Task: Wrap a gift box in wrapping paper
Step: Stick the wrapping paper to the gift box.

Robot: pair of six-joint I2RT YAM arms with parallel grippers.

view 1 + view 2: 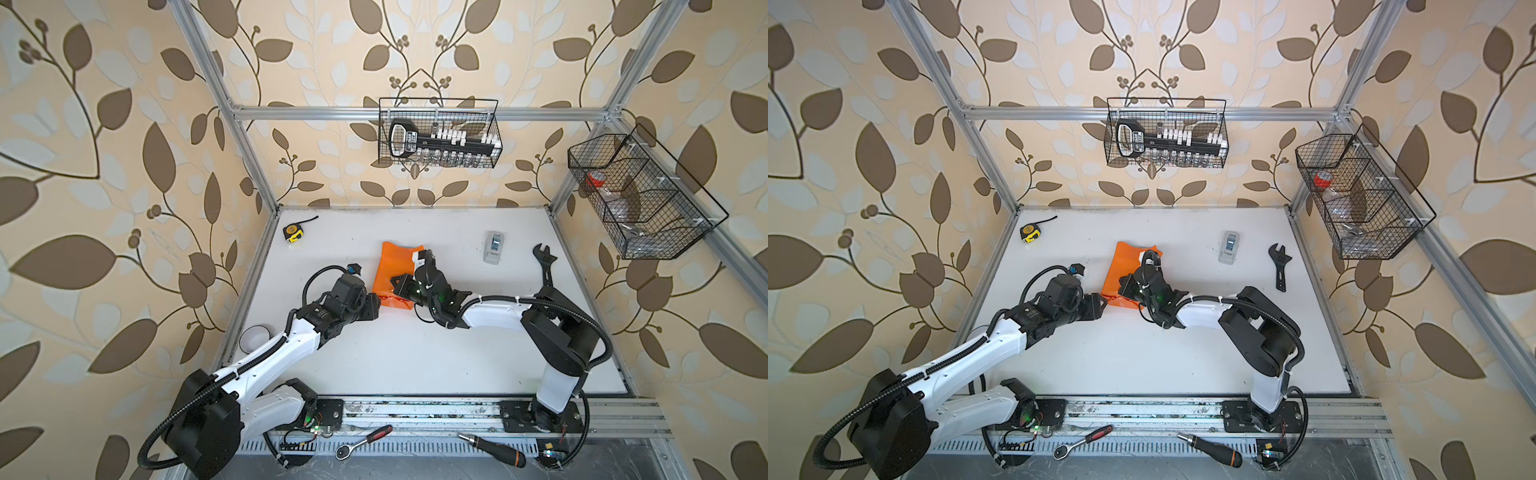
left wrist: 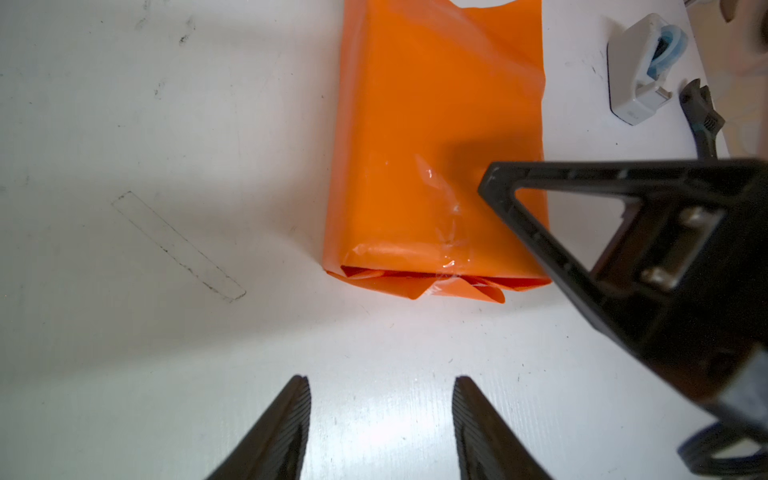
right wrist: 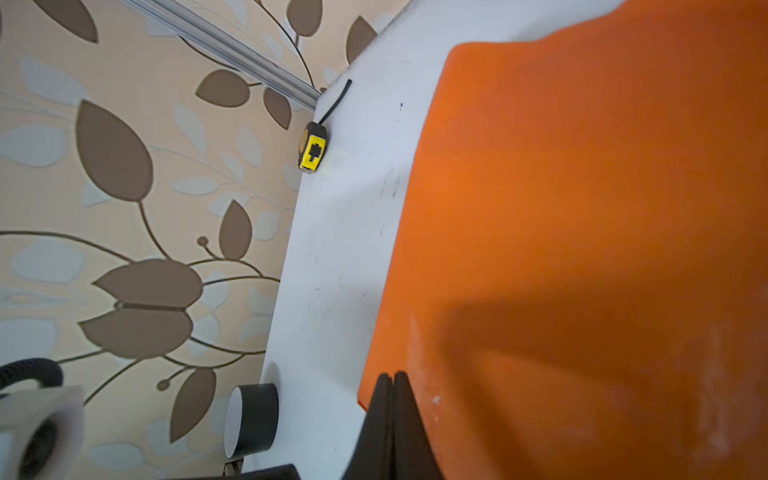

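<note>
Left pincer point(image 2: 380, 380) is around mid-table, fingers apart with nothing between them, hanging well above the white surface point(image 2: 145, 353) a bit short of the wrapping paper point(image 2: 436, 104). The paper's folded into a taped-up parcel mid-surface, near end open. Can't see the box itself. Right pincer point(image 3: 392, 376) is squeezed together, tips at the parcel's edge.
</note>
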